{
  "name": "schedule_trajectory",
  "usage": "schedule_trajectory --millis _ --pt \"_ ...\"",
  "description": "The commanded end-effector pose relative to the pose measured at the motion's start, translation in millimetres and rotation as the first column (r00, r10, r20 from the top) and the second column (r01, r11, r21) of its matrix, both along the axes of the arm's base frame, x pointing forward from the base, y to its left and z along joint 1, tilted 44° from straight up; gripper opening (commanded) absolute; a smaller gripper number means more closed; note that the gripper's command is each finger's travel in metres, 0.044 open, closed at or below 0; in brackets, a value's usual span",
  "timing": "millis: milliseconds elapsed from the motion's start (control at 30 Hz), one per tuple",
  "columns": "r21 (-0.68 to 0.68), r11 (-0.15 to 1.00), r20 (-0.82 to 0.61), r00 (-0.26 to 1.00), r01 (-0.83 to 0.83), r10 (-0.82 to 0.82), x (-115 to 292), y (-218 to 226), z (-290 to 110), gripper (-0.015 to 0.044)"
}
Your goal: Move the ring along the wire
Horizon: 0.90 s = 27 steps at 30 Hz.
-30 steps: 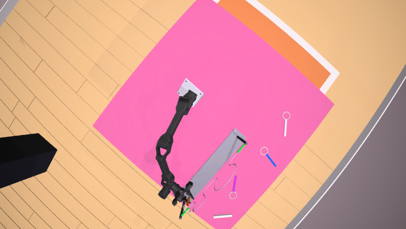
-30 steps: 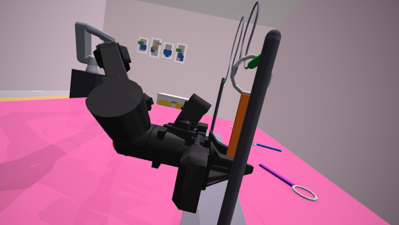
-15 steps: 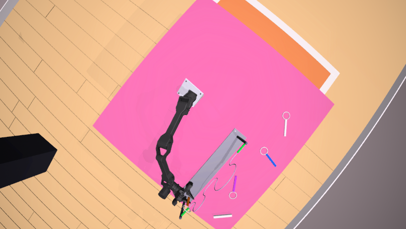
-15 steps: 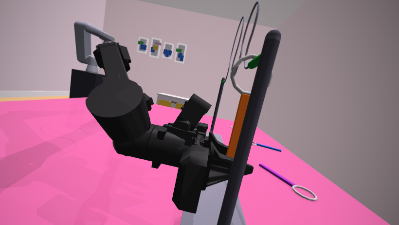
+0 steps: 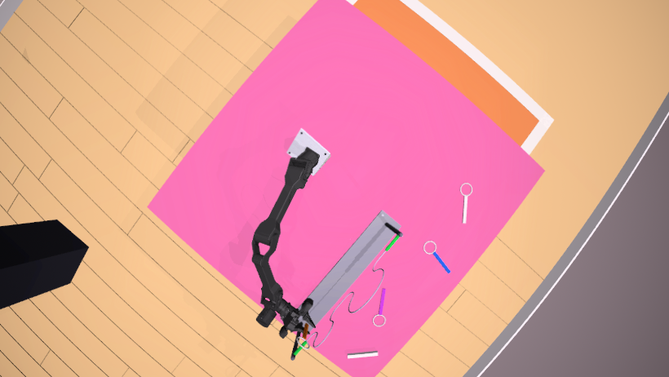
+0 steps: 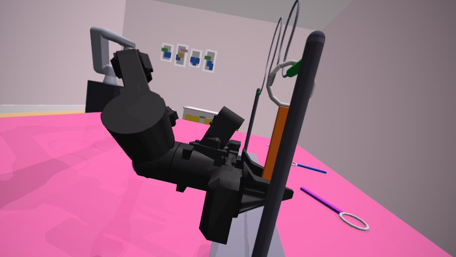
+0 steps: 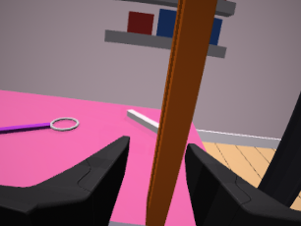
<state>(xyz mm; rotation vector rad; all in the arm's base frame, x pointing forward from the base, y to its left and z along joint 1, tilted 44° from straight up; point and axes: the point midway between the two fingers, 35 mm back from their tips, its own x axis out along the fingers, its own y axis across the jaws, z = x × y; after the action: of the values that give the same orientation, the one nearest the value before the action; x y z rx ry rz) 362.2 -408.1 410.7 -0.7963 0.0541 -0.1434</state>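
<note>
The ring (image 5: pixel 303 339) (image 6: pixel 270 85) hangs on the green part of the wire (image 5: pixel 303 344) (image 6: pixel 293 68) beside the near black post (image 5: pixel 294 353) (image 6: pixel 287 143) (image 7: pixel 288 159). Its orange handle (image 5: pixel 306 330) (image 6: pixel 276 140) (image 7: pixel 179 93) hangs straight down. My gripper (image 5: pixel 303 327) (image 6: pixel 271 183) (image 7: pixel 157 145) is low on the handle, one finger on each side. In the wrist view a gap shows between the left finger and the handle, so the gripper is open around it. The thin grey wire (image 5: pixel 356 299) (image 6: pixel 280 31) curls off to the far post (image 5: pixel 392 229) (image 6: pixel 252 121) with its green part (image 5: pixel 392 242).
A grey base plate (image 5: pixel 351 262) joins the posts. Spare rings lie on the pink mat: purple-handled (image 5: pixel 381 302) (image 6: pixel 322 199) (image 7: pixel 27 126), blue-handled (image 5: pixel 440 262) (image 6: pixel 311 168), white-handled (image 5: pixel 464 206). A white bar (image 5: pixel 362 355) (image 7: pixel 145 120) lies near the mat's edge. A black box (image 5: pixel 33 262) stands on the floor.
</note>
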Motion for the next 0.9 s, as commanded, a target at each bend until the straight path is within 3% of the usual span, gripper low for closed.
schedule_trajectory --millis 0,567,733,800,867 --pt "0.003 1.000 0.000 1.000 0.001 -0.001 0.2 -0.3 -0.2 0.0160" --pt "0.003 1.000 0.000 1.000 0.001 -0.001 0.2 -0.3 -0.2 0.0160" --pt "0.001 1.000 0.000 1.000 0.000 0.000 0.0 -0.1 -0.2 0.0029" --pt "0.001 1.000 0.000 1.000 0.000 0.000 0.0 -0.1 -0.2 0.0015" --pt "0.001 1.000 0.000 1.000 0.000 0.000 0.0 -0.1 -0.2 -0.0037"
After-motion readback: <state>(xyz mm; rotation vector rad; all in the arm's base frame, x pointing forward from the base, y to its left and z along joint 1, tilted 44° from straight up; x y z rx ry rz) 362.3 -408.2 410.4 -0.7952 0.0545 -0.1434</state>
